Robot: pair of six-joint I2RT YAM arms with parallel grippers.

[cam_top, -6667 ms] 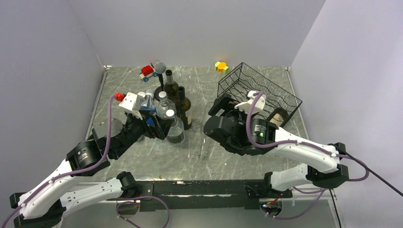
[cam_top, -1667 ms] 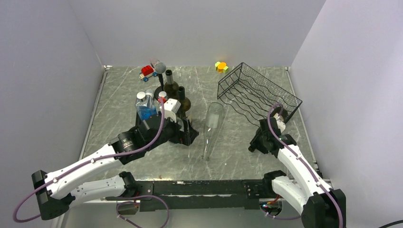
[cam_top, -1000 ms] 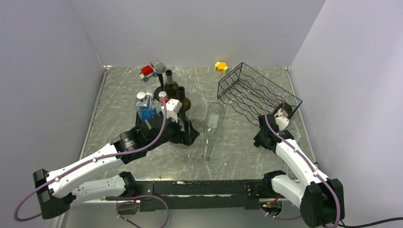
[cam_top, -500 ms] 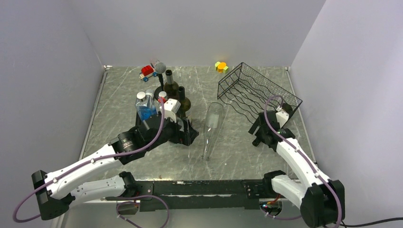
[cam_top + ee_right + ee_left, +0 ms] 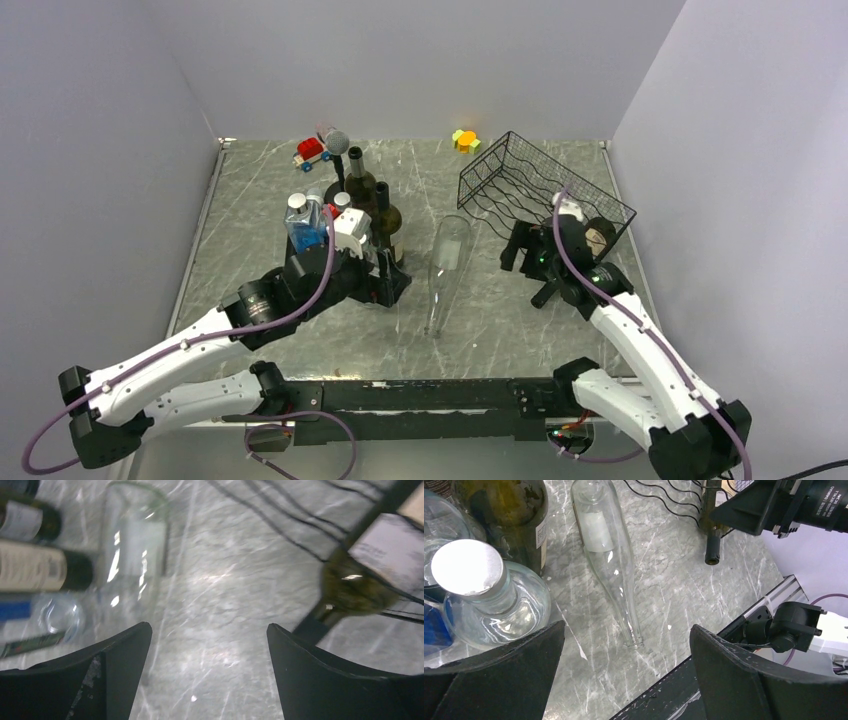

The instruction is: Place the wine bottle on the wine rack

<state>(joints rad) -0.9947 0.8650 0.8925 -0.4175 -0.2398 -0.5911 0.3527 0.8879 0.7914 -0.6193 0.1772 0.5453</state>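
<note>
The right tool stands wide, its two black wedge-shaped fingers spread over grey, white-veined marble and holding nothing. At its 3 o'clock lies the wine bottle, dark olive glass with a pale paper label. It rests in the 5 o'clock corner of the wine rack, a box of thin black wire with wavy tiers, and its slim dark neck pokes out through the rack's near side. At the tool's 9 o'clock a clear glass bottle lies on its side on the tabletop, its neck toward 6 o'clock. Further toward 9 o'clock the left tool is also wide and holds nothing. It hangs just beside a round clear flask with a flat silver stopper, near upright dark bottles. A second ago the right tool was pinched shut at the rack's corner, by the wine bottle. Now its fingers have parted and it has drawn off toward 9 o'clock, apart from the bottle. The clear bottle lies where it did, and the left tool is as wide as before.
</note>
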